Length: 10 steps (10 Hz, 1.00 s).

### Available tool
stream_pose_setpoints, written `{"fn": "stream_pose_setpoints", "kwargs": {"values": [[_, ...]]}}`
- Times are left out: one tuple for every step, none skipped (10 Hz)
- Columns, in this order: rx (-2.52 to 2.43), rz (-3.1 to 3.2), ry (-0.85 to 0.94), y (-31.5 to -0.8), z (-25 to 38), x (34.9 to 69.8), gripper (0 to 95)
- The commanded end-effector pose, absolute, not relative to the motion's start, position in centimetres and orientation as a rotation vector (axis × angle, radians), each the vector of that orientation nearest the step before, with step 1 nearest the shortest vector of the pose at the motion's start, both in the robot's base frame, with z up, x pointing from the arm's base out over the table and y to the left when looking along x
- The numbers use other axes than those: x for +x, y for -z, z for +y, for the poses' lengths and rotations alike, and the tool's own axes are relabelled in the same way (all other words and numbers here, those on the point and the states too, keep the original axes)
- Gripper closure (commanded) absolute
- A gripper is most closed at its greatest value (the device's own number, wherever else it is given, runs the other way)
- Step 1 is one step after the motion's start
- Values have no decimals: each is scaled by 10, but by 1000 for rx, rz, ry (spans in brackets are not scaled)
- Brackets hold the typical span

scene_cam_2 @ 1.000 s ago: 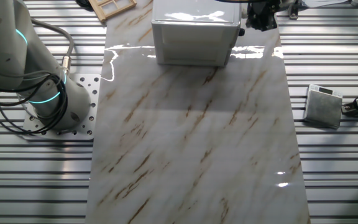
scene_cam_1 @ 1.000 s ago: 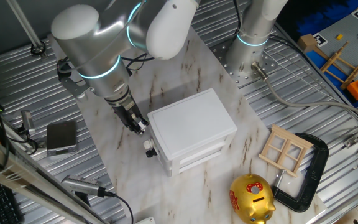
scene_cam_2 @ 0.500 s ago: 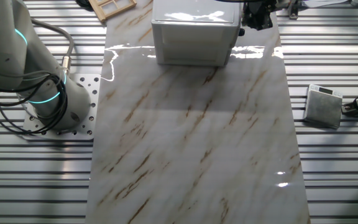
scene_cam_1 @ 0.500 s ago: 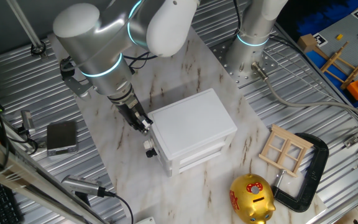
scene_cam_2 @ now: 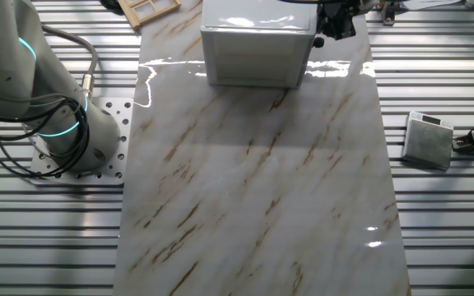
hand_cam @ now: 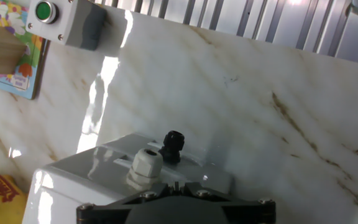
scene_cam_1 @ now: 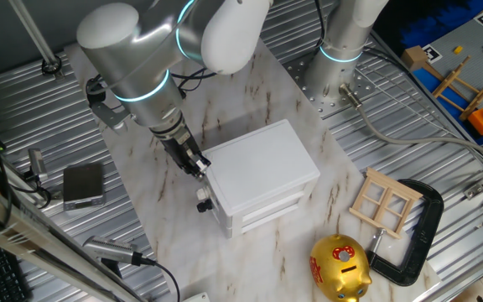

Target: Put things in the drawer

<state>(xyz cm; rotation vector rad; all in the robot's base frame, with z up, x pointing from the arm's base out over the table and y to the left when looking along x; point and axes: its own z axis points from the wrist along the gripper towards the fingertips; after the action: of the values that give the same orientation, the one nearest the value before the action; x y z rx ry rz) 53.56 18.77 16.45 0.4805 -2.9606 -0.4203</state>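
We are seeing the robot's gripper point(scene_cam_1: 194, 164) hovering against the upper left corner of the white cabinet point(scene_cam_1: 262, 172) on the marble table point(scene_cam_2: 253, 181). It is closed. The drawer point(scene_cam_1: 268, 201) is sitting closed; no cubes are showing.

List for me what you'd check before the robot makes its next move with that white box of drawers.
1. Top drawer open: not ok, it looks shut flush in the cabinet.
2. Gripper lined up on the knob: not ok, it sits higher, by the cabinet's top edge.
3. Gripper open enough to take the knob: not ok, the fingers are closed.
4. Cubes ready to load: cannot tell, none show in any view.
5. Room for the drawer to slide out: ok, the table in front of the knob side is bare.
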Motion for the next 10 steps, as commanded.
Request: {"fn": "stream_pose_setpoints", "kwargs": {"values": [[507,-2964,406,-165,188,536,950],[513,-2963,404,-167,187,537,950],[520,-2964,398,-169,185,538,950],[538,-2959,388,-176,180,543,950],[561,-2954,363,-181,174,550,950],[593,-2951,348,-185,166,555,950],[629,-2945,344,-188,156,560,950],[641,-2944,342,-189,151,561,950],[669,-2940,333,-190,140,563,950],[703,-2934,322,-189,129,563,950]]}}
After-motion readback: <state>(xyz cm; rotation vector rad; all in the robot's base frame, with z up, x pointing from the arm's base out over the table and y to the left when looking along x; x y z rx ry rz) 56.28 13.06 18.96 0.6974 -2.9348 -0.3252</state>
